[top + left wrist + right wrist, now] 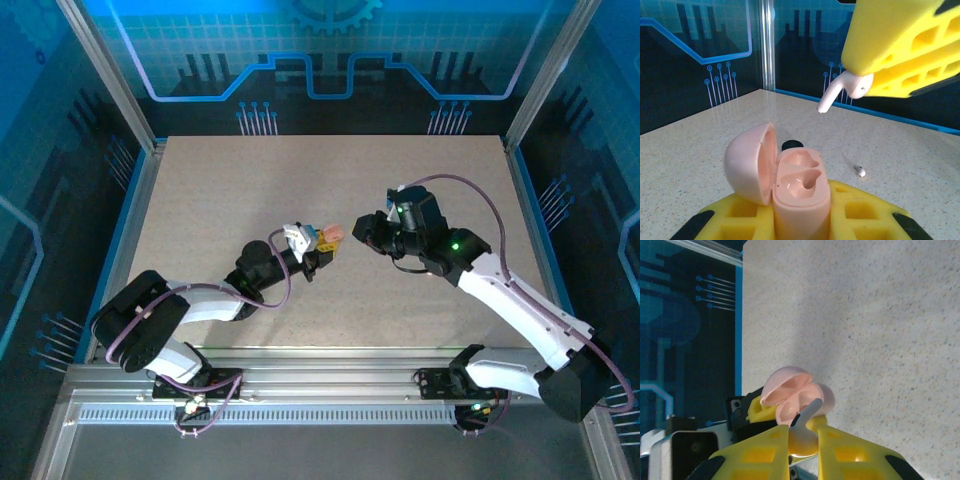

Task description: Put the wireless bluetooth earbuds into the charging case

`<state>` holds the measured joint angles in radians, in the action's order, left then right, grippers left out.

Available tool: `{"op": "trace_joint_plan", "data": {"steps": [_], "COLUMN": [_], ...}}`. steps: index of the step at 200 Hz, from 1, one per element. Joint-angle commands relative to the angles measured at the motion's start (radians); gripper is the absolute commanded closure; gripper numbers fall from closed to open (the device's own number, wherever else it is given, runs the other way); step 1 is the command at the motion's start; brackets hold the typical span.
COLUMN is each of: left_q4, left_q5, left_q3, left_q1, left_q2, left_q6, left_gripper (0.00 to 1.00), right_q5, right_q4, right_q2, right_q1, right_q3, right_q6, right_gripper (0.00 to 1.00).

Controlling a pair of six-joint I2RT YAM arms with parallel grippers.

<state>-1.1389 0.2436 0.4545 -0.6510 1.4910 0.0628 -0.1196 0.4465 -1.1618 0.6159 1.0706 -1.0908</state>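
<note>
1. The left jaws are clamped on the lower body of the charging case (801, 197), with a yellow finger (735, 220) on each side. They hold it up off the bench (230, 180), near the middle of the scene. Held like this, I judge, the case is a steady target that cannot skid away under a push.
2. The lid (747, 165) is swung open to the left in the left wrist view. Both moulded wells face upward and are empty, so no earbud is seated yet.
3. The right jaws are clamped on the bulbous head of an earbud (856, 84). Its white stem sticks out free, slanting down and left toward the case.
4. In the right wrist view the earbud (803, 436) sits between two yellow fingers, stem aimed at the open case (795, 399). Gripping the head probably leaves the stem free to enter a well first.
5. From overhead, the case (334, 235) sits just left of the right jaws, and the two arms face each other. The earbud and the case are near each other but apart.
6. A second earbud (859, 171) lies on the bench beyond the case, a little to the right and farther off. It appears to be waiting its turn.
7. As I read it, the step in hand is lining the stem up with a well. The stem is tilted, so its angle needs correcting before it goes down. Otherwise the earbud could catch on the rim or the lid, or twist in the grip.
</note>
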Motion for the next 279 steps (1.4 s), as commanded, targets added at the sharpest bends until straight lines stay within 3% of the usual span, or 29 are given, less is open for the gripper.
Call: {"op": "trace_joint_plan", "data": {"steps": [1, 109, 279], "left_q4": [0.003, -0.046, 0.008], "left_q5": [0.016, 0.080, 0.083], "left_q3": [-0.019, -0.052, -0.049], "left_q1": [-0.006, -0.006, -0.013], "left_q2": [-0.020, 0.015, -0.015], "left_q6": [0.050, 0.164, 0.221], "left_gripper": [0.81, 0.81, 0.81], "right_q5": [-0.122, -0.376, -0.441], "right_q4": [0.077, 0.236, 0.212], "right_q2": [-0.015, -0.113, -0.236], "right_q1": [-0.026, -0.104, -0.091], "right_q3": [0.052, 0.146, 0.180], "right_q6": [-0.039, -0.043, -0.046], "right_gripper": [0.82, 0.81, 0.82]}}
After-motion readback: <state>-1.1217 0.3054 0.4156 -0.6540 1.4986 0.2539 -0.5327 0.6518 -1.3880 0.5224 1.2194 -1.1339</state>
